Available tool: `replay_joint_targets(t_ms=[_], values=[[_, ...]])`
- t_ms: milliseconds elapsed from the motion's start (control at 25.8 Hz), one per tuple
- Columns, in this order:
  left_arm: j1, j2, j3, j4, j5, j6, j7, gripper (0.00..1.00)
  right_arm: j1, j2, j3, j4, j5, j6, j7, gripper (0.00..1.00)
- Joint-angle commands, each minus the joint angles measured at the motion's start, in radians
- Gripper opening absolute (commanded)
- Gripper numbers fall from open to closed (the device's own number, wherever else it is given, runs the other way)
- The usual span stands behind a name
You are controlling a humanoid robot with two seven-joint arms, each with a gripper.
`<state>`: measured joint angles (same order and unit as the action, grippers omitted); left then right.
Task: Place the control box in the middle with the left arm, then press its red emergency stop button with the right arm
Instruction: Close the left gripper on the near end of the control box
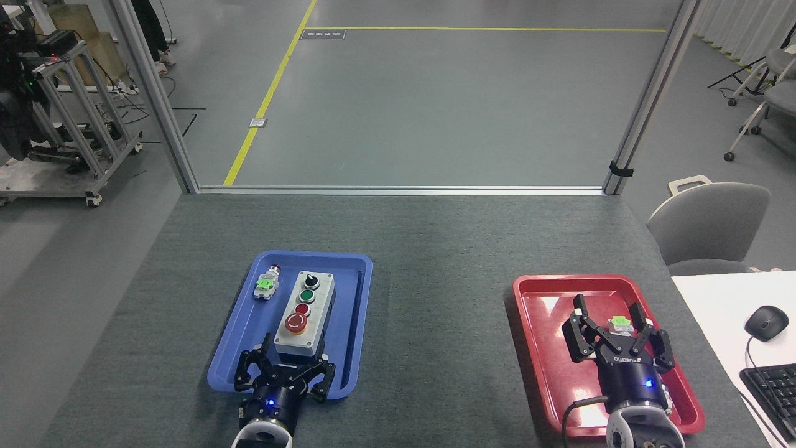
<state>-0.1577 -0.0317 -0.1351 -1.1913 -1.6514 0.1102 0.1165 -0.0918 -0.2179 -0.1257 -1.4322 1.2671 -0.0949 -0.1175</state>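
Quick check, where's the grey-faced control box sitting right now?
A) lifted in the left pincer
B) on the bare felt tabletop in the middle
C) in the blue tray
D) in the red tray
C: the oblong grey-faced control box lies flat inside the blue plastic tray, with the open black clawed left pincer at its near end, not gripping it.

Blue tray (249,323), red tray (547,298), grey chair (709,227).
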Motion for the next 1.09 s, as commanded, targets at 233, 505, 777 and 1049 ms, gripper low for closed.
replay_joint_targets(t_ms=[233,505,777,1049], values=[[-0.088,0.004,0.002,0.142,0.002,0.005,0.000,0.99,0.001,0.000,0.000,0.003,0.000,0.000,0.001,1.00],[-0.103,0.001,0.002,0.216,0.001,0.006,0.000,0.99,0.001,0.005,0.000,0.003,0.000,0.000,0.001,1.00],[-0.174,-0.010,0.002,0.328,0.007,0.020,0.003,0.99,0.000,0.009,0.001,0.003,0.000,0.000,-0.001,1.00],[-0.240,-0.016,0.000,0.418,0.012,0.022,0.011,0.98,0.000,0.011,0.000,0.004,0.000,0.000,-0.001,1.00]])
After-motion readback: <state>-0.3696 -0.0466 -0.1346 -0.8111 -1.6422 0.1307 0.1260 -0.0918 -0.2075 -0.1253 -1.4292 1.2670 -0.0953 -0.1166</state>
